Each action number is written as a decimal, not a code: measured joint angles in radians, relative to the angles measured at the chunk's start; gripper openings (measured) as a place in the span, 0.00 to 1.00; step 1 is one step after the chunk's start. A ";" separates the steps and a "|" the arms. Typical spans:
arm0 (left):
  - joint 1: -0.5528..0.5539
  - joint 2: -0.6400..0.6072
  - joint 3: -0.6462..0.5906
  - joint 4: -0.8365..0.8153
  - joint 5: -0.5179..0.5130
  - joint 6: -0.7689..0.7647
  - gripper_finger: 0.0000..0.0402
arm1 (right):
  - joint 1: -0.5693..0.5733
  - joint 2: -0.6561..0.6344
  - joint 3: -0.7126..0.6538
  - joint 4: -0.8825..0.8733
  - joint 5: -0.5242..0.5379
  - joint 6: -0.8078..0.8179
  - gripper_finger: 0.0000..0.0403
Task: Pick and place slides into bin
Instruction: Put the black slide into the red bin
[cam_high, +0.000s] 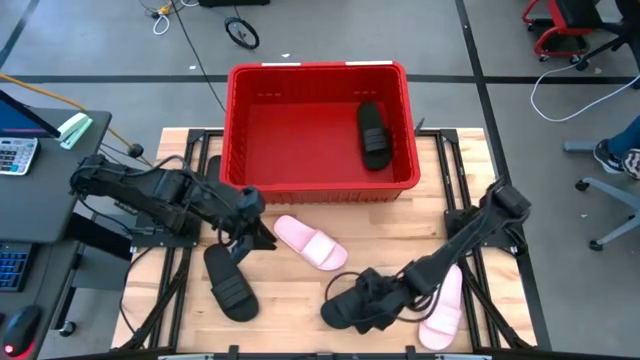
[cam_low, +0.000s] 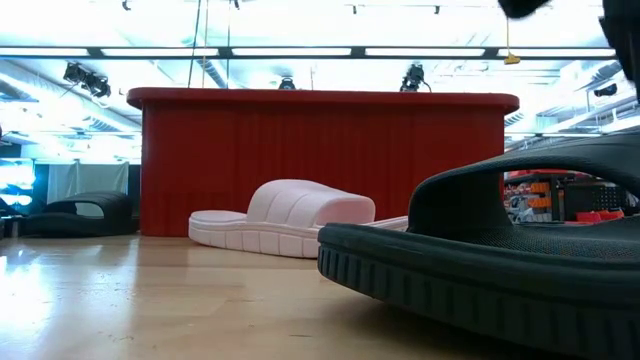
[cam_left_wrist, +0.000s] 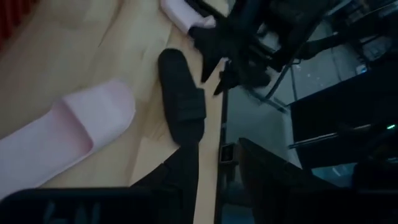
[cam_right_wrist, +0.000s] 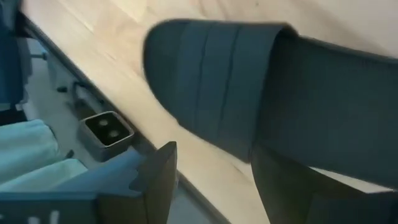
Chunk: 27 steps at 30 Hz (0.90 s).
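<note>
On the left, the left gripper (cam_high: 243, 222) hangs high over the table (cam_high: 300, 300), between a black slide (cam_high: 230, 283) on the wood and a pink slide (cam_high: 310, 241) just in front of the bin (cam_high: 320, 190). It holds nothing, and its fingers stand partly open. It looks to be between picks; next it must choose one of these two slides and come down over the strap.

In the middle, the red bin stands at the far side of the table and already has one black slide (cam_high: 373, 135) inside.

On the right, the right gripper (cam_high: 368, 303) is at a second black slide (cam_high: 345, 310) near the front edge. In the right wrist view its fingers (cam_right_wrist: 155, 180) are spread with the strap (cam_right_wrist: 211, 81) just ahead, not yet pinched. I judge this is the reach for a grasp: the fingers must go around the strap and close.

A second pink slide (cam_high: 445, 310) lies partly under the right arm. I see no other black slides; the low view shows the left one as a dark shape (cam_low: 85, 212) at far left.
</note>
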 joint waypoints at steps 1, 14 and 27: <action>0.000 0.000 0.000 0.002 0.005 0.001 0.29 | -0.004 0.019 0.000 0.005 -0.006 0.002 0.52; -0.039 0.000 0.000 -0.001 0.076 0.036 0.28 | -0.028 0.107 0.000 0.136 -0.017 -0.004 0.51; -0.126 0.000 0.000 -0.001 0.074 0.031 0.25 | -0.047 0.096 0.001 0.216 0.085 -0.019 0.04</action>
